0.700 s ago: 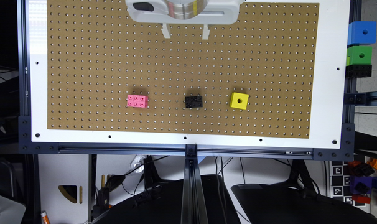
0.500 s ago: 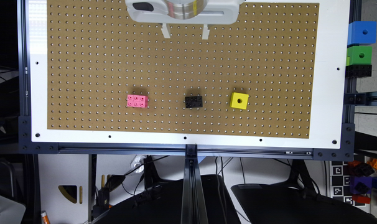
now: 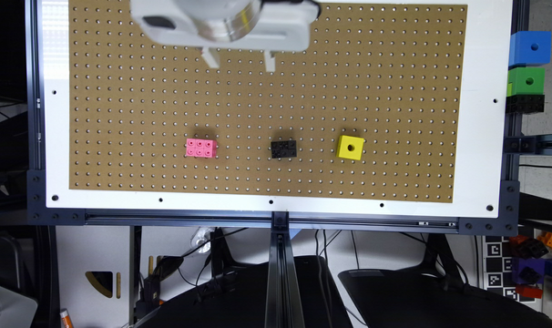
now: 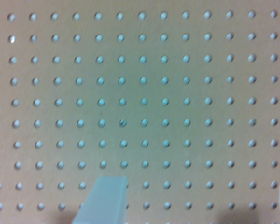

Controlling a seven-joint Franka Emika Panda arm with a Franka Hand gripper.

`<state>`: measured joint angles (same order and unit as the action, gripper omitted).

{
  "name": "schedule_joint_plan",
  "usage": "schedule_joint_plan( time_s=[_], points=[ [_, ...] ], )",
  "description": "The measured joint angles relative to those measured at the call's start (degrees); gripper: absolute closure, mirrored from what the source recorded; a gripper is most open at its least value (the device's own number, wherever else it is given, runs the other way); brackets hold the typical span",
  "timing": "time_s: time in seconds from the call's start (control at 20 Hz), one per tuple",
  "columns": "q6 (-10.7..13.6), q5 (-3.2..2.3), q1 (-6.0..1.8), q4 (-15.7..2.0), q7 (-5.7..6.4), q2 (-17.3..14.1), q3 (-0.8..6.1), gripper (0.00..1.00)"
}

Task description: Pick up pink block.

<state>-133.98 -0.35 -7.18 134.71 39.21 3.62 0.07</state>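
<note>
The pink block [image 3: 201, 148], a small brick with six round holes, lies flat on the brown pegboard [image 3: 394, 91] toward the exterior view's left. My gripper [image 3: 239, 60] hangs near the board's far edge, well apart from the pink block and slightly to its right in the exterior view. In the wrist view my gripper [image 4: 194, 205] is open, its pale fingertips [image 4: 105, 200] wide apart over bare pegboard [image 4: 140, 70], with nothing between them.
A black brick [image 3: 283, 149] and a yellow cube [image 3: 350, 147] with one hole lie in a row to the pink block's right. Blue [image 3: 529, 47], green [image 3: 526, 81] and black blocks are stacked beyond the board's right edge. A white border [image 3: 481, 114] frames the board.
My gripper has shifted toward the exterior view's left and a little closer to the row of blocks. The blocks have not moved.
</note>
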Motion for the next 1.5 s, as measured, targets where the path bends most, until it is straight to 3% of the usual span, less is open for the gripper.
schedule_joint_plan(
  time_s=[0.2,0.45,0.55,0.8,1.05,1.5],
  points=[
    [0.0,-0.02,-0.29,-5.45,-0.05,-5.71,0.0,0.0],
    [0.01,-0.05,-1.71,-7.64,-1.25,-7.39,-0.01,0.0],
    [0.01,-0.06,-2.56,-8.28,-2.11,-7.65,-0.01,0.0],
    [0.01,-0.09,-6.12,-12.15,-5.74,-10.9,-0.01,0.0],
    [0.1,-0.09,-8.29,-15.41,-7.88,-13.8,-0.01,0.0],
    [0.04,-0.09,-8.39,-15.91,-7.99,-14.98,0.01,0.0]
  ],
)
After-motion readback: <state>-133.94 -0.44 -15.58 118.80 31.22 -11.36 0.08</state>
